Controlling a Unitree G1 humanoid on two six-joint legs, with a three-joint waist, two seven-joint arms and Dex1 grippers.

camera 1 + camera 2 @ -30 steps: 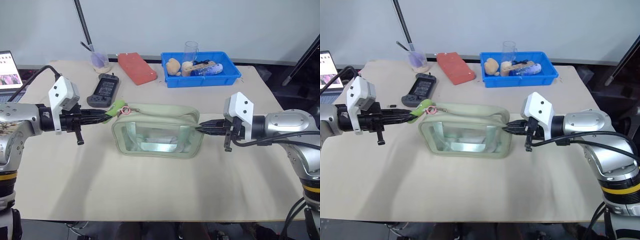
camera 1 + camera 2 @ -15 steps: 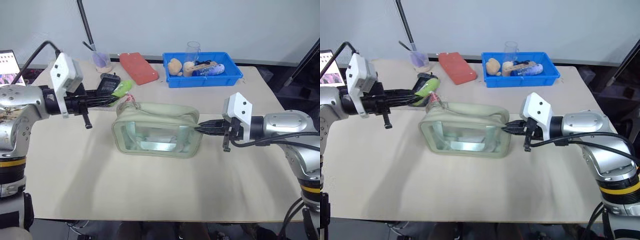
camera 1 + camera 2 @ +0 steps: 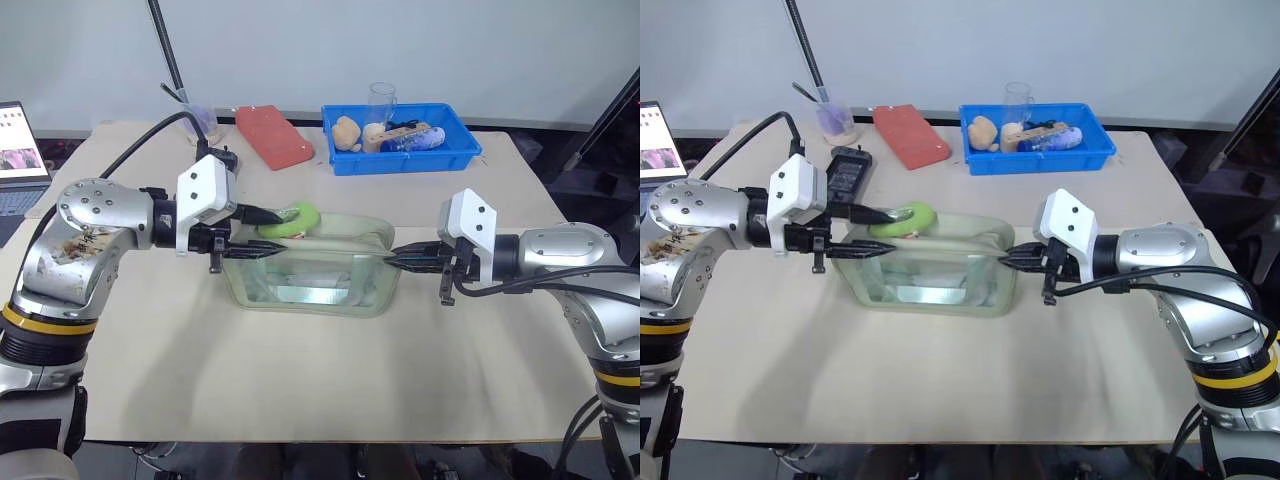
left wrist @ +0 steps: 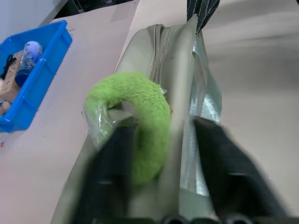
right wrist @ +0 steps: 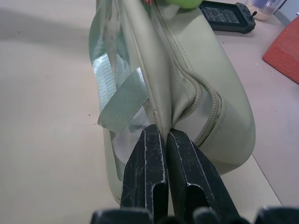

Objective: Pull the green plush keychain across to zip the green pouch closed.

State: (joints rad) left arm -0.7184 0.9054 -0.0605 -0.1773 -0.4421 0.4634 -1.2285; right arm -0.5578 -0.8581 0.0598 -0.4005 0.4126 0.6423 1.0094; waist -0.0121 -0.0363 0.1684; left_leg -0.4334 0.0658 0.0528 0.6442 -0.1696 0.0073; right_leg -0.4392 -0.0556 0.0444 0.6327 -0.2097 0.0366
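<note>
- Fingers of the left gripper [image 4: 159, 154] stand spread, one on each side of the green plush keychain [image 3: 290, 219]; whether they press it I cannot tell
- Right gripper [image 5: 160, 140] has its fingers pressed together, pinching the end fabric of the green pouch [image 3: 312, 270]
- Pouch sits mid-table between both arms; keychain lies curled on its top, toward the left end

Blue bin [image 3: 400, 155] of small items, red flat case [image 3: 273, 136], black handheld device [image 3: 847, 165], laptop [image 3: 20, 150], beige table [image 3: 300, 370]
</note>
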